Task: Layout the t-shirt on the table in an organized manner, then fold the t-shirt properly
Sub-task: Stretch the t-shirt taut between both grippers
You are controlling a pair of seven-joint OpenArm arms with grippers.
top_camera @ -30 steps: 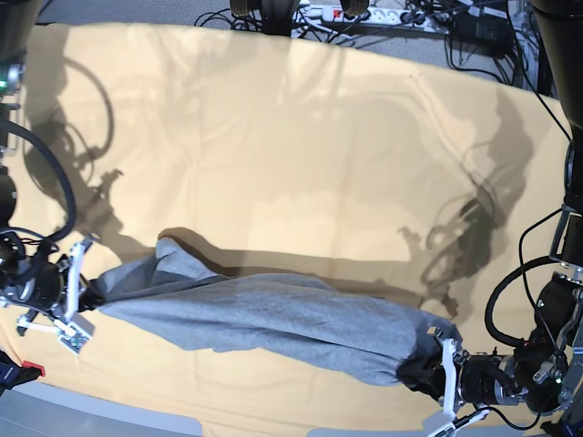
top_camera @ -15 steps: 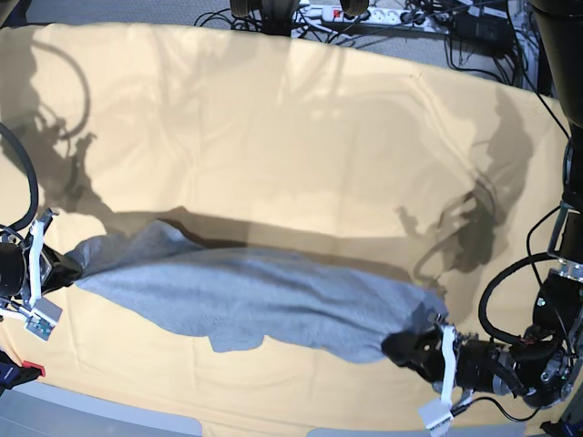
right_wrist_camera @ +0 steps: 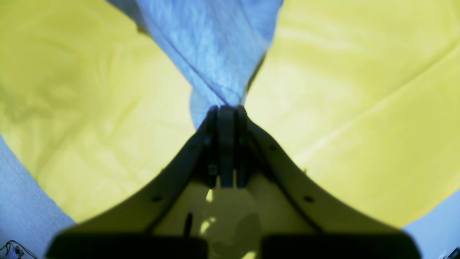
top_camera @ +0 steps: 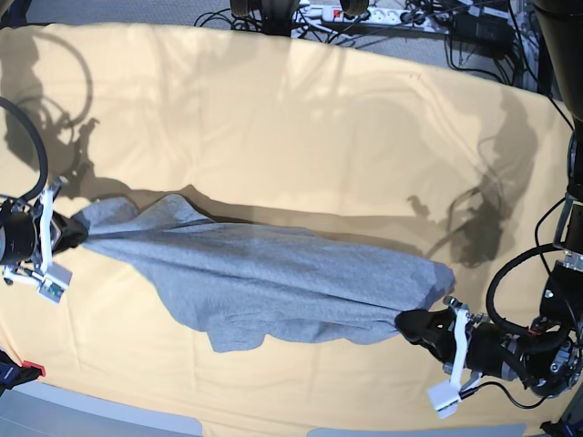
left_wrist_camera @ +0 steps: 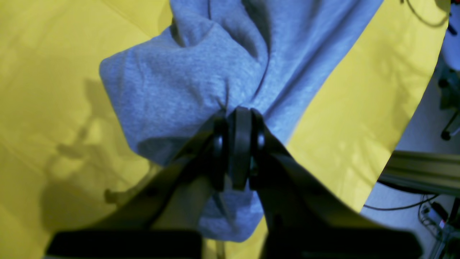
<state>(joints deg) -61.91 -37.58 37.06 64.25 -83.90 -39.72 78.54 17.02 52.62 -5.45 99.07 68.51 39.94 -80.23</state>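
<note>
The grey t-shirt (top_camera: 264, 278) hangs stretched between my two grippers over the table (top_camera: 301, 127), plain grey side showing, with a loose flap sagging at the front. My left gripper (top_camera: 414, 323) is shut on the shirt's right end; the left wrist view shows its jaws (left_wrist_camera: 239, 144) pinched on bunched grey cloth (left_wrist_camera: 187, 82). My right gripper (top_camera: 71, 232) is shut on the shirt's left end; the right wrist view shows its jaws (right_wrist_camera: 226, 124) clamped on a narrow twist of cloth (right_wrist_camera: 215, 46). No lettering shows.
Cables and a power strip (top_camera: 364, 14) lie beyond the table's far edge. The table's front edge (top_camera: 137, 414) runs close below the shirt. A small red object (top_camera: 27, 371) sits at the front left corner.
Both grippers have carried the shirt away from the front edge towards the table's middle. The shirt has spread wider and hangs flatter between them.
</note>
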